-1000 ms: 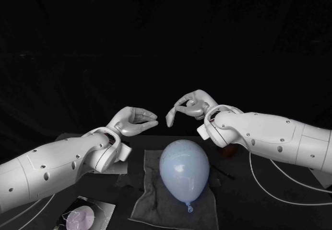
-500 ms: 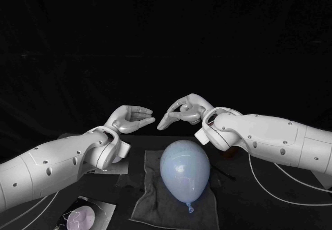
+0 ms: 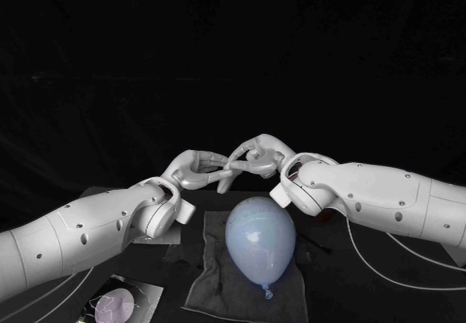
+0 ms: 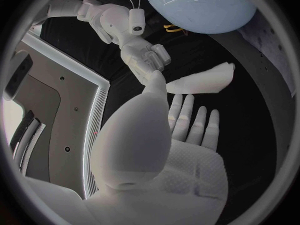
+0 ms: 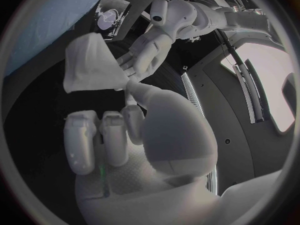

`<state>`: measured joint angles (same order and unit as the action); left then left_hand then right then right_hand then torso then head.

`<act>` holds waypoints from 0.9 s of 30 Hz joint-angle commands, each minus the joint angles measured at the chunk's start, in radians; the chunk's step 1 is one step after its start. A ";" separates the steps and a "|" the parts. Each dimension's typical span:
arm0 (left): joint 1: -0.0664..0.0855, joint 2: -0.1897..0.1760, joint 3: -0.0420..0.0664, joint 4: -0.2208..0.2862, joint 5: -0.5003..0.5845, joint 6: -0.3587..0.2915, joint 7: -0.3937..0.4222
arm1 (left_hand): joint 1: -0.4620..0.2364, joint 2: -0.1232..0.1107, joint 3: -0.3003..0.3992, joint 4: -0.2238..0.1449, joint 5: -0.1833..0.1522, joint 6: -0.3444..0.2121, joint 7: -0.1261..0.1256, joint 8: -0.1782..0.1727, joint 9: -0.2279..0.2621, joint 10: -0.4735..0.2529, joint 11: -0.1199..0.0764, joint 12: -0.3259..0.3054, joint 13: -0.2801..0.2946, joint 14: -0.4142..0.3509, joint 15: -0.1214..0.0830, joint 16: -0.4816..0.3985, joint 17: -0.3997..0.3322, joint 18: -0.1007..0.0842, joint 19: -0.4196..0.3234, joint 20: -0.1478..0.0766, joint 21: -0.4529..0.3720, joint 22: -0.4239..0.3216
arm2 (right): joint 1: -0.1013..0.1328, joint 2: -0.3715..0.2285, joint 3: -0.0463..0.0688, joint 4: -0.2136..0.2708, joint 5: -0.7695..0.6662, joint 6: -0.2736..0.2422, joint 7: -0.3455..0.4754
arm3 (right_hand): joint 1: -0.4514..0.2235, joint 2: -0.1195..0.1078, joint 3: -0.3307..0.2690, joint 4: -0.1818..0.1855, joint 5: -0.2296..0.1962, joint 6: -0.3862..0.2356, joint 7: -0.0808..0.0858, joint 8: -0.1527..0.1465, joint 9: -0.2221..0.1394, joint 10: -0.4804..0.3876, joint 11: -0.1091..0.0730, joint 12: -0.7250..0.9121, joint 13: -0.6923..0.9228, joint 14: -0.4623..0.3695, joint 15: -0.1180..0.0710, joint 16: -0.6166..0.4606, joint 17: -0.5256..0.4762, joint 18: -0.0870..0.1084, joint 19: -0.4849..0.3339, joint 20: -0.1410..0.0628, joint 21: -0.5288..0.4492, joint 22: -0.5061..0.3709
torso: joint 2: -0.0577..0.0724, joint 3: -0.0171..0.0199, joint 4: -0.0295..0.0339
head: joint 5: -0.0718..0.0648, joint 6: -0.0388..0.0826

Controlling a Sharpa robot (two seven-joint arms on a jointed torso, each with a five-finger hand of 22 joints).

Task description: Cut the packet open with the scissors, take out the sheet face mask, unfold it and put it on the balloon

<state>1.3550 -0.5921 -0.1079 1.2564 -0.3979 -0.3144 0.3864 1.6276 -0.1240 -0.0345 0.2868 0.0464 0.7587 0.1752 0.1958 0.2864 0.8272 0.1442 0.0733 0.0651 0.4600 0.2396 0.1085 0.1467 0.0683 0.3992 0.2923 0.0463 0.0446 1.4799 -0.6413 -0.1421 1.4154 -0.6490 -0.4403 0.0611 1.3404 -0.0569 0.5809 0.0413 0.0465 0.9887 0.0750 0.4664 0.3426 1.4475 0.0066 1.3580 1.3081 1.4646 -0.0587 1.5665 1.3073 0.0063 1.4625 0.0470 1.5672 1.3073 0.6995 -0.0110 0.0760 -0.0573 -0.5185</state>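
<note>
Above the far end of the balloon (image 3: 259, 241), both hands met fingertip to fingertip, well clear of the table (image 3: 388, 296). The sheet face mask (image 5: 92, 65) sat right at that meeting point as a folded white wedge, not yet opened out. The right hand (image 3: 257, 155) was pinching it between thumb and fingers. The left hand (image 3: 199, 171) had fingertips up against the mask's edge, fingers loosely curled with the thumb raised, but whether it had a real hold couldn't be told. So the mask lay straight ahead of each hand, between the two, nearer the right. The balloon lay directly below and slightly toward the robot, long axis running away from the robot, knot end nearest the robot, resting on a grey cloth (image 3: 204, 282). Both forearms angled inward and up from the sides, wrists raised. Likely next step was unfolding, which would turn on the left hand getting a separate layer or corner so the hands could pull apart sideways, then lowering onto the balloon. The packet (image 3: 121, 303) lay on the table near the left arm, well apart from the hands.
</note>
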 commanded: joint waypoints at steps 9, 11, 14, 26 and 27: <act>0.000 0.009 0.002 0.004 -0.071 0.133 -0.025 | 0.027 0.016 -0.010 -0.003 0.002 0.038 0.029 0.015 0.005 0.055 0.053 0.019 0.004 0.144 -0.025 0.034 0.030 0.010 -0.019 -0.001 -0.002 -0.001 | 0.000 0.000 0.001 0.015 -0.001 0.025 0.024 | 0.000 0.009 0.006 -0.002 0.002 0.009 0.000 0.019 0.076 0.034 -0.009 0.001 0.130 0.106 -0.005 0.004 0.263 -0.006 0.108 -0.002 0.004 0.263 | 0.000 -0.0003 0.0011 | -0.001 0.000; 0.000 0.010 0.002 0.002 -0.073 0.133 -0.029 | 0.036 0.028 -0.006 -0.006 0.002 0.048 0.023 0.019 0.006 0.087 0.070 0.033 0.008 0.220 -0.030 0.056 0.049 0.015 -0.011 0.000 0.000 0.001 | 0.000 0.000 0.001 0.016 -0.002 0.025 0.025 | -0.001 0.009 0.008 -0.003 0.002 0.008 0.000 0.020 0.077 0.033 -0.009 0.001 0.130 0.106 -0.005 0.004 0.263 -0.006 0.108 -0.002 0.004 0.263 | 0.000 -0.0005 0.0011 | -0.001 0.000; 0.000 0.009 0.002 -0.001 -0.074 0.125 -0.034 | 0.063 0.056 0.000 -0.013 0.002 0.082 0.037 0.033 0.007 0.155 0.048 0.058 0.011 0.334 -0.062 0.112 0.077 0.021 0.155 0.000 0.039 0.024 | 0.000 0.000 0.001 0.016 -0.004 0.024 0.025 | -0.001 0.009 0.008 -0.003 0.002 0.008 0.000 0.020 0.077 0.033 -0.009 0.001 0.130 0.106 -0.005 0.004 0.263 -0.006 0.108 -0.002 0.004 0.263 | 0.000 -0.0005 0.0010 | -0.001 0.001; 0.000 -0.007 0.002 -0.003 -0.127 0.109 -0.063 | 0.084 0.073 -0.005 0.002 0.002 0.139 0.029 0.049 0.002 0.246 0.016 0.071 0.007 0.401 -0.094 0.175 0.113 0.053 0.338 -0.004 0.107 0.053 | 0.000 -0.007 0.002 0.016 -0.011 0.017 0.026 | -0.001 0.009 0.008 -0.003 0.002 0.008 0.000 0.020 0.077 0.033 -0.009 0.001 0.130 0.106 -0.005 0.004 0.263 -0.006 0.108 -0.002 0.004 0.263 | 0.000 -0.0006 0.0018 | -0.001 0.000; 0.000 -0.008 0.001 -0.004 -0.129 0.106 -0.064 | 0.085 0.075 -0.005 0.003 0.002 0.144 0.026 0.050 0.001 0.258 0.013 0.072 0.007 0.404 -0.096 0.176 0.115 0.053 0.336 -0.004 0.106 0.052 | 0.000 -0.008 0.002 0.015 -0.012 0.017 0.026 | -0.001 0.009 0.008 -0.003 0.002 0.008 0.000 0.020 0.077 0.033 -0.009 0.001 0.130 0.106 -0.005 0.004 0.263 -0.006 0.108 -0.002 0.004 0.263 | 0.000 -0.0008 0.0018 | -0.001 0.000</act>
<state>1.3544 -0.6008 -0.1076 1.2516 -0.4944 -0.2143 0.3341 1.7060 -0.0534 -0.0386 0.2827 0.0464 0.8974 0.2015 0.2434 0.2882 1.0788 0.1591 0.1393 0.0726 0.8655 0.1466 0.2856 0.2602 0.1160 0.7348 0.2878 0.1500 0.0974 1.4798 -0.6489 -0.1414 1.4296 -0.6505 -0.4311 0.0730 1.3398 -0.0576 0.5850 0.0371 0.0439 0.9923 0.0755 0.4686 0.3426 1.4476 0.0066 1.3543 1.3084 1.4646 -0.0586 1.5667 1.3080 0.0063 1.4618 0.0471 1.5645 1.3079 0.6994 -0.0115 0.0778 -0.0584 -0.5186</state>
